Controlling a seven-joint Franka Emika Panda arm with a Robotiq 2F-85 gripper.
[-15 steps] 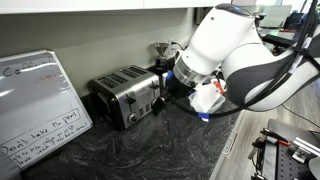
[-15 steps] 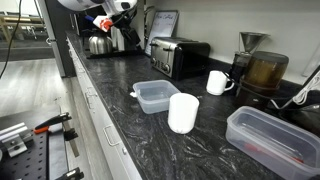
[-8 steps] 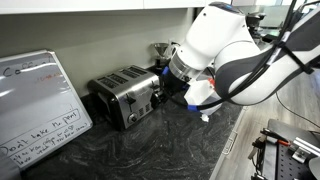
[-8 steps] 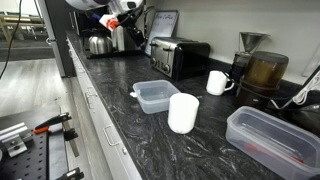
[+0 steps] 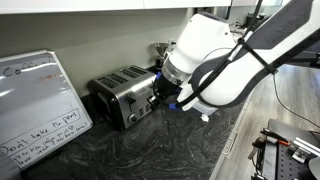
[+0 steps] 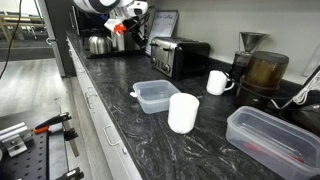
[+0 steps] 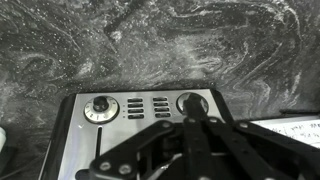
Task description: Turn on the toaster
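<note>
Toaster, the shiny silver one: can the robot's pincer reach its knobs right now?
Probably yes. The pincer hangs just in front of the boxy brushed-steel toaster, facing its dark knobs, and nothing shows between them.

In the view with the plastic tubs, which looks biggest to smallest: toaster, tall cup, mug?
1. toaster
2. tall cup, nearest the camera, so its lead over the mug is unsure
3. mug
</note>
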